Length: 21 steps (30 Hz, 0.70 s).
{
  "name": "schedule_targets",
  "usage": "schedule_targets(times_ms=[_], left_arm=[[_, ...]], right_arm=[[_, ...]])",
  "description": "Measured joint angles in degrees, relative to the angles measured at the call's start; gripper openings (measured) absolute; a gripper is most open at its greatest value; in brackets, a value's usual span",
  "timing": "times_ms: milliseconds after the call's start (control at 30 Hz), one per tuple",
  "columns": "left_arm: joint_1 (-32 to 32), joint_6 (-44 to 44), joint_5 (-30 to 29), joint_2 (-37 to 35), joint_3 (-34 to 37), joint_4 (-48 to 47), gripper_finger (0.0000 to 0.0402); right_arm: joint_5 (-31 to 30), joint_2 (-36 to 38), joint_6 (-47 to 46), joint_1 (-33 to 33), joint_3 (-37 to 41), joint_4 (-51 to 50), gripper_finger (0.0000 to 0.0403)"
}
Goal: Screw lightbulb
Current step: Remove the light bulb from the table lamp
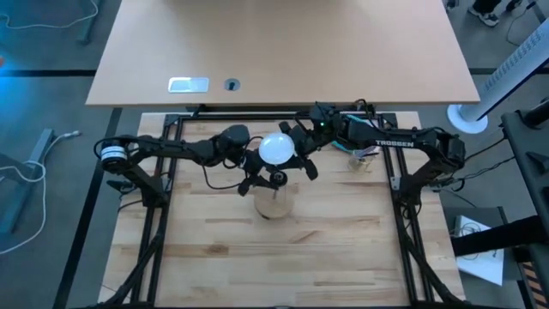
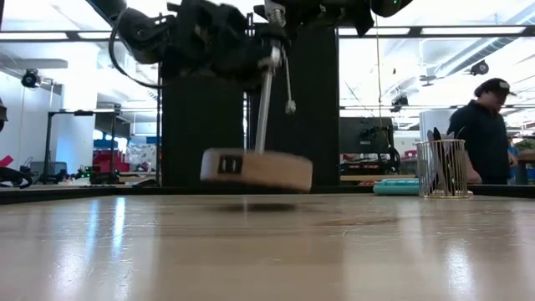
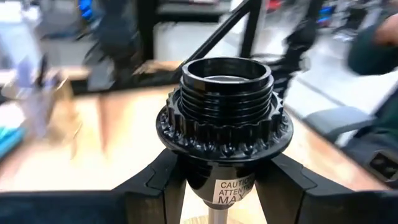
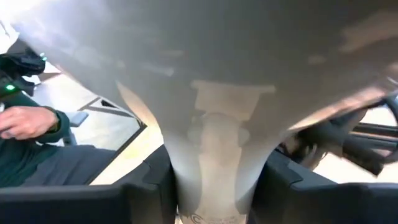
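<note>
1. The left gripper (image 3: 227,186) has its jaws closed on the black socket (image 3: 225,118), gripping it low on its body, beneath the toothed collar and the threaded mouth
2. In the low view the wooden disc (image 2: 256,170) hangs tilted, clear of the surface (image 2: 267,251), on a thin metal stem (image 2: 264,109) running up to the dark arms at the top
3. The right gripper (image 4: 214,186) has its jaws narrowed around the lightbulb (image 1: 277,148), clamping its pale neck – the white globe fills most of the right wrist view
4. From above, the lightbulb sits between the two grippers at mid-surface, just beside the socket and above the disc (image 1: 274,204); whether the bulb's base touches the socket's mouth cannot be told
5. Both arms reach inward from the sides and meet over the centre of the wooden surface
6. At the back of the surface – a wire-mesh holder (image 2: 444,167) with dark items in it stands at the right, and a person in a dark top and cap (image 2: 485,125) stands beyond it
</note>
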State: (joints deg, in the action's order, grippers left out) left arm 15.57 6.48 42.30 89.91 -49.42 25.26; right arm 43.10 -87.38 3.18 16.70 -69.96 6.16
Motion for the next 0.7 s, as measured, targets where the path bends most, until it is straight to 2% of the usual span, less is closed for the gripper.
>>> schedule_targets(times_ms=[100, 267, 433, 567, 633, 700], left_arm=[[0.1, -1.1, -4.4, -0.1, 2.3, 0.2, 0.0149], [-0.1, -2.8, -9.8, -2.0, 5.7, 3.3, 0.0149], [-0.2, -3.5, -10.3, -2.8, 6.3, 3.1, 0.0153], [-0.3, -4.5, -10.3, -2.9, 6.3, 2.0, 0.0171], [-0.3, -5.5, -10.6, -2.9, 6.3, 1.7, 0.0179], [-0.4, -6.9, -13.4, -3.4, 6.3, 1.1, 0.0187]], right_arm=[[-1.9, 1.2, 0.7, 0.6, 0.0, -1.4, 0.0131], [-12.2, 3.5, 3.5, 2.5, 0.0, -9.6, 0.0137], [-23.1, 3.7, 3.5, 5.4, 0.0, -18.1, 0.0127], [-32.6, 3.0, 3.4, 8.2, 0.0, -25.7, 0.0135], [-34.8, 2.9, 3.3, 10.0, 0.4, -28.4, 0.014], [-35.7, 2.9, 2.3, 11.4, 1.6, -28.4, 0.0139]])
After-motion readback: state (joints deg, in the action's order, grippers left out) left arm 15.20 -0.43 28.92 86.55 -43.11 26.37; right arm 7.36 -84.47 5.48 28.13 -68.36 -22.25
